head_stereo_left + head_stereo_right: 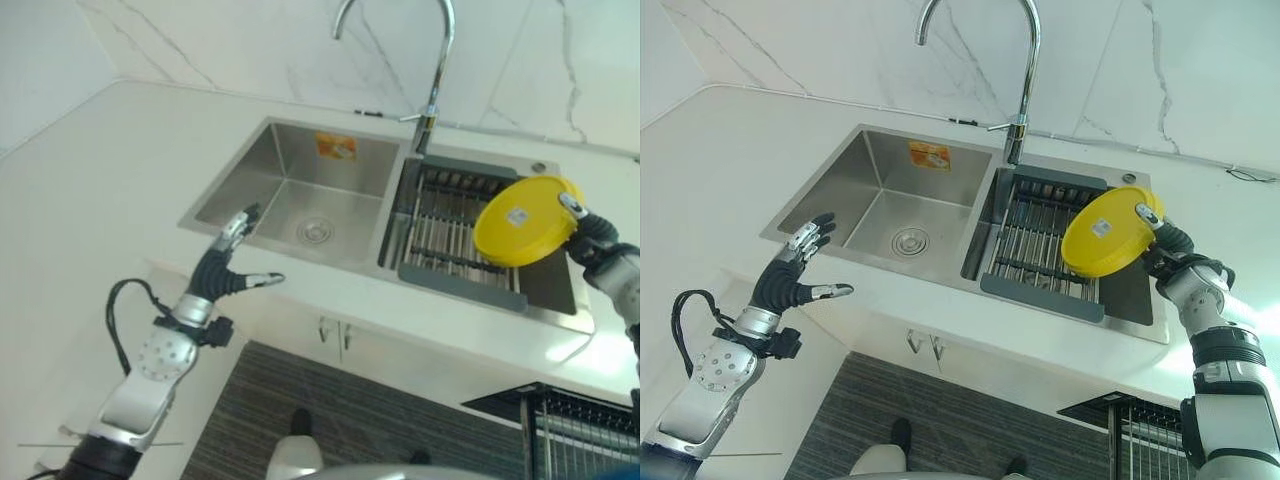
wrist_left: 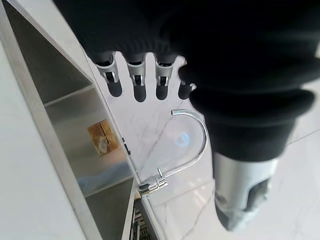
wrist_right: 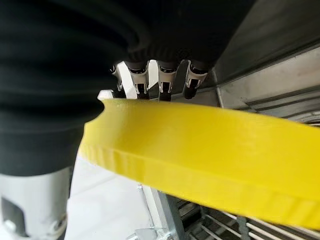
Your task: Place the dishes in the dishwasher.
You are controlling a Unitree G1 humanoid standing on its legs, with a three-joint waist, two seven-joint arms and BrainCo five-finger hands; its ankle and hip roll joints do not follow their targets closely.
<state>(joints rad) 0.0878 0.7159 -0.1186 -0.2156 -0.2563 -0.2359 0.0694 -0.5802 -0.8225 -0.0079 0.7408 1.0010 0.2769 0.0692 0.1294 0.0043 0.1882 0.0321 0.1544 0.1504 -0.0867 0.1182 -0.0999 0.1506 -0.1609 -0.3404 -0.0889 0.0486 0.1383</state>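
Observation:
My right hand (image 1: 1165,243) is spread around the rim of a yellow plate (image 1: 1103,233), holding it tilted above the right side of the sink's dish rack (image 1: 1035,235). The plate's underside with a small white sticker faces up. In the right wrist view the yellow plate (image 3: 210,150) crosses in front of my fingers (image 3: 165,77), which reach out straight behind its edge. My left hand (image 1: 790,275) hovers open over the counter edge in front of the left sink basin (image 1: 895,210), fingers spread, holding nothing.
A tall chrome faucet (image 1: 1025,70) rises behind the divider between the basins. A white marble counter (image 1: 730,160) surrounds the steel sink. A dark wire dishwasher rack (image 1: 1140,425) shows at the lower right, below the counter. White cabinet doors (image 1: 930,350) sit under the sink.

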